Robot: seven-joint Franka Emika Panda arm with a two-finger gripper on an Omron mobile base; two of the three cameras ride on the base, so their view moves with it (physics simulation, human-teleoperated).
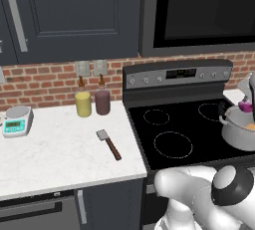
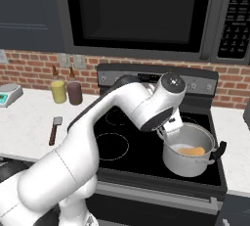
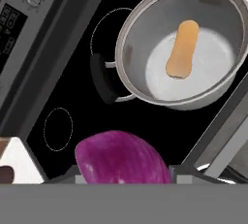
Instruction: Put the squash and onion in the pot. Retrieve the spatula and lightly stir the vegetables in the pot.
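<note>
My gripper (image 3: pixel 123 178) is shut on the magenta-purple onion (image 3: pixel 121 157), which bulges up between the two fingertips. It hangs above the stove, just left of the silver pot (image 3: pixel 145 14). In the left base view the onion (image 1: pixel 244 106) shows at the right edge, above the pot (image 1: pixel 238 137). The tan-orange squash (image 3: pixel 182 49) lies flat on the pot's pale bottom; in the right base view the squash (image 2: pixel 191 150) sits in the pot (image 2: pixel 188 164), with the arm's wrist hiding the hand. The spatula (image 1: pixel 108 144) lies on the white counter left of the stove, and the spatula (image 2: pixel 54 129) is far from the hand.
A yellow jar (image 1: pixel 83 103) and a dark maroon jar (image 1: pixel 102 101) stand by the brick wall. A small scale (image 1: pixel 16 121) sits at the counter's far left. The black stove top (image 1: pixel 172 124) has a raised control panel (image 1: pixel 177 74) behind, and a microwave (image 2: pixel 141 14) hangs above.
</note>
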